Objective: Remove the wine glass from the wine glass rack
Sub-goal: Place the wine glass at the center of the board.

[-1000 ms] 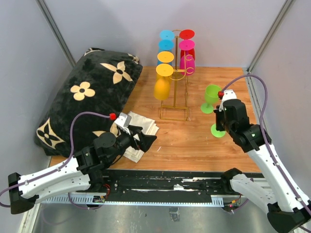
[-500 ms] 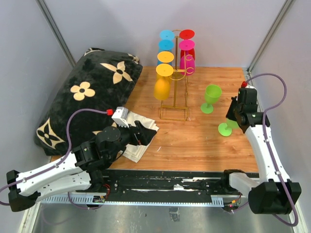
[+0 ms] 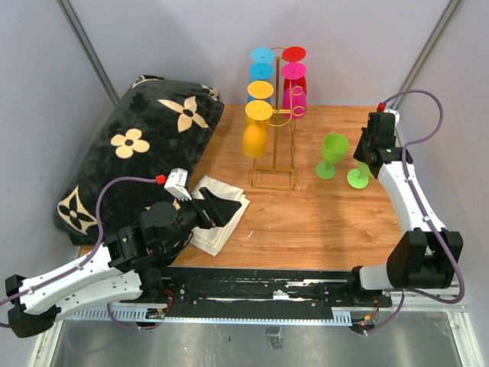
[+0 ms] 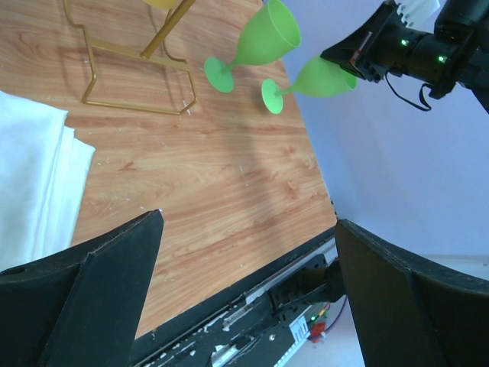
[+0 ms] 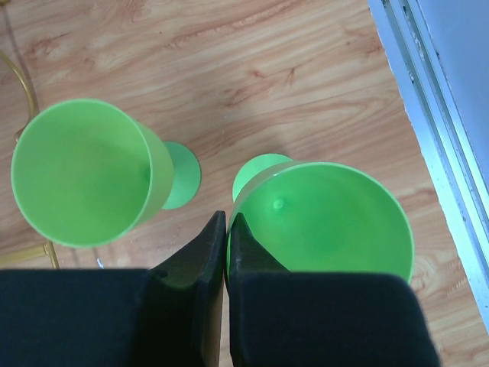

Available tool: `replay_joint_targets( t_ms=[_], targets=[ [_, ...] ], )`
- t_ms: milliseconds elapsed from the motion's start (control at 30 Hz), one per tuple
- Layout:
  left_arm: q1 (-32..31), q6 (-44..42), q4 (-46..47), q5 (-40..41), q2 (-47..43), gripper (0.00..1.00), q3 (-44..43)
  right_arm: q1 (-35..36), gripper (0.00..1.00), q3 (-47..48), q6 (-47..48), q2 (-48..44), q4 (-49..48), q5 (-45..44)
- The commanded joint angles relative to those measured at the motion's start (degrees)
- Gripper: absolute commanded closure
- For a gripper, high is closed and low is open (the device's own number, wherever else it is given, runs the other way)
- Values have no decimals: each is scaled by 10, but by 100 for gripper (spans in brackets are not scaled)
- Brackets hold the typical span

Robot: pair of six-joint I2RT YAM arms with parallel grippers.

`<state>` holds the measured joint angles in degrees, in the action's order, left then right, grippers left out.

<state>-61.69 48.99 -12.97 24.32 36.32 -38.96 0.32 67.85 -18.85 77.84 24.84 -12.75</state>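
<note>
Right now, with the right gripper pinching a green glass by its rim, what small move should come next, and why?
Probably level the held green glass and settle its foot flat on the table, then release. The right gripper pinches its rim, the glass leans in the left wrist view, and the other green glass stands close beside, so avoid drifting toward it.

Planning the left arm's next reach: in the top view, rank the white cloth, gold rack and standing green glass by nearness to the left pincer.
1. White cloth, near-left, directly below the left pincer.
2. Gold rack, centre, farther back.
3. Standing green glass, right side.
</note>
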Motion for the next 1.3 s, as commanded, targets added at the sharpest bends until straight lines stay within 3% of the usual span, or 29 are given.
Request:
replay_joint_targets(
  t_ms=[0, 367, 1267],
  targets=[
    [-1, 22, 6, 3, -4, 0, 8, -8, 99, 37, 12, 37, -29, -16],
    [-1, 22, 7, 8, 5, 0, -7, -30, 98, 46, 21, 118, -24, 57],
    [-1, 30, -11, 1, 0, 0, -6, -39, 86, 81, 2, 135, -21, 131]
  ],
)
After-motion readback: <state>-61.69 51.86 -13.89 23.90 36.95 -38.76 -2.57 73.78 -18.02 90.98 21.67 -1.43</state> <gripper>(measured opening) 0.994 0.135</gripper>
